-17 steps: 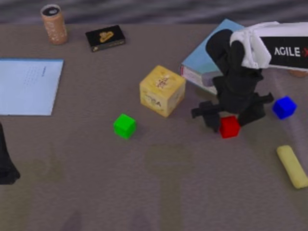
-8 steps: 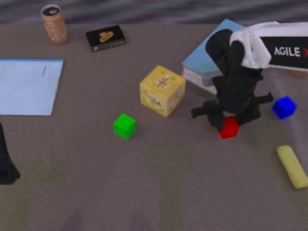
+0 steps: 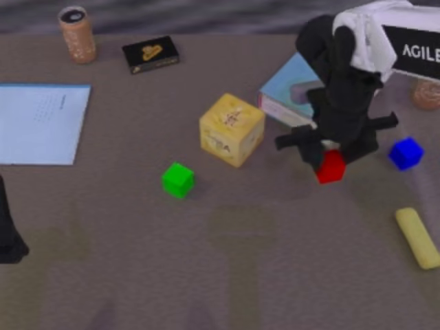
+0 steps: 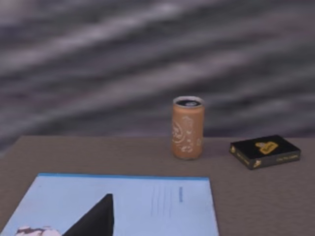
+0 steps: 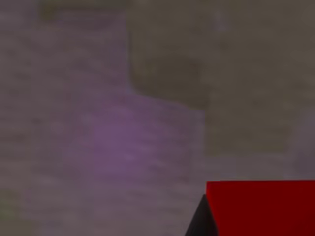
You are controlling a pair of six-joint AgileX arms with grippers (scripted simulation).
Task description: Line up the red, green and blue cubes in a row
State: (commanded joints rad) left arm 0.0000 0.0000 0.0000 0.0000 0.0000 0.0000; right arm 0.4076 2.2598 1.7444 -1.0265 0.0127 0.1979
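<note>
My right gripper (image 3: 329, 162) is shut on the red cube (image 3: 332, 168), which hangs just above the table right of the middle. In the right wrist view the red cube (image 5: 261, 206) fills the lower corner beside one dark finger (image 5: 201, 222). The blue cube (image 3: 405, 152) rests on the table a little to the right of the gripper. Further left, in front of the yellow box, sits the green cube (image 3: 178, 179). My left gripper (image 3: 8, 237) is parked at the table's left edge, open, one finger (image 4: 96, 221) showing over the blue sheet.
A large yellow printed box (image 3: 232, 128) stands mid-table, with a blue book (image 3: 289, 93) behind my right arm. A can (image 3: 76, 33), black box (image 3: 150, 53) and blue sheet (image 3: 41, 122) lie back left. A yellow cylinder (image 3: 417, 237) lies front right.
My right gripper closed on the red cube and has lifted it, shifting slightly toward the back of the table. The green and blue cubes have not moved.
</note>
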